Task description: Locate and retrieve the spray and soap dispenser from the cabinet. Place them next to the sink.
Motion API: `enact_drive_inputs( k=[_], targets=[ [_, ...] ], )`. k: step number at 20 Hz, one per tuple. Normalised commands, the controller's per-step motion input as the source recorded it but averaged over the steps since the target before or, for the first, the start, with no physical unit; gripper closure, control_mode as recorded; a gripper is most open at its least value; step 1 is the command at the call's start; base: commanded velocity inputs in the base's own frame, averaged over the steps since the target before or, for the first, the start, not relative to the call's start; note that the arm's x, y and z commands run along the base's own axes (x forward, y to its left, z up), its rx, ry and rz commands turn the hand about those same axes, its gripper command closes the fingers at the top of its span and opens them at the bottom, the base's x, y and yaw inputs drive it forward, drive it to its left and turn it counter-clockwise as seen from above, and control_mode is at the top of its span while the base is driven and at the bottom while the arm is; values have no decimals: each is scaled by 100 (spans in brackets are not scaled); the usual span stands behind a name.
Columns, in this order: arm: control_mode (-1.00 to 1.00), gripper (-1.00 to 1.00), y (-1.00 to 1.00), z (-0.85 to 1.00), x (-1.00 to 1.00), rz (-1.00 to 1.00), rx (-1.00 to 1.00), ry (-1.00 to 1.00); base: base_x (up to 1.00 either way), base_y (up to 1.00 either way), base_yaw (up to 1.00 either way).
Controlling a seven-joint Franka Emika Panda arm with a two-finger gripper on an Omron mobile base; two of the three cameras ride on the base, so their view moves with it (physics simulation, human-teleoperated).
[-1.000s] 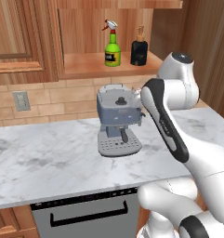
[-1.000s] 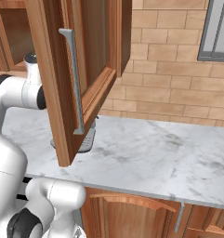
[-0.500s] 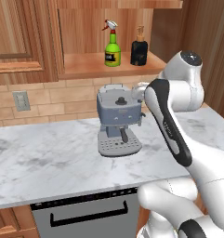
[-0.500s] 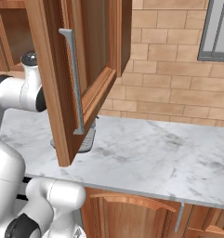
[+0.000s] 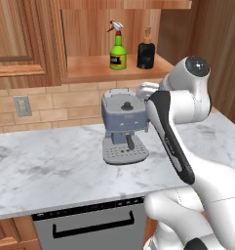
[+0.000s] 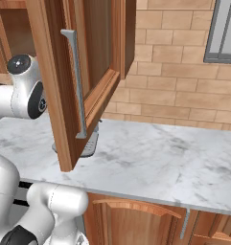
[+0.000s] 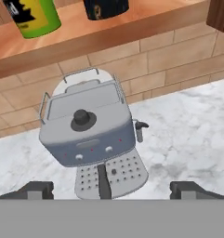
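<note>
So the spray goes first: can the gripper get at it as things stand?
Probably yes. The spray stands at the front of the open cabinet shelf, apart from the soap dispenser; the open gripper must rise past the coffee machine.

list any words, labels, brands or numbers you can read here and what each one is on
No text here can be read.
The spray: a yellow-black label with shapes, no legible letters.
The soap dispenser: a small pale mark on its front, too blurred to read.
The coffee machine: small dots and a slot on its front, no words.
</note>
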Motion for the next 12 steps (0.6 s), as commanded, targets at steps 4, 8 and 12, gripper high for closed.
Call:
enact_drive_inputs(
  k=[4,8,12],
  targets=[
    [-100,-100,0,13,24,0,-12,-13,0,0,0],
    [-100,-100,-1,11,30,0,-12,-18,0,0,0],
    [-100,-100,-7,17,20,-1,-13,-13,0,0,0]
  ],
)
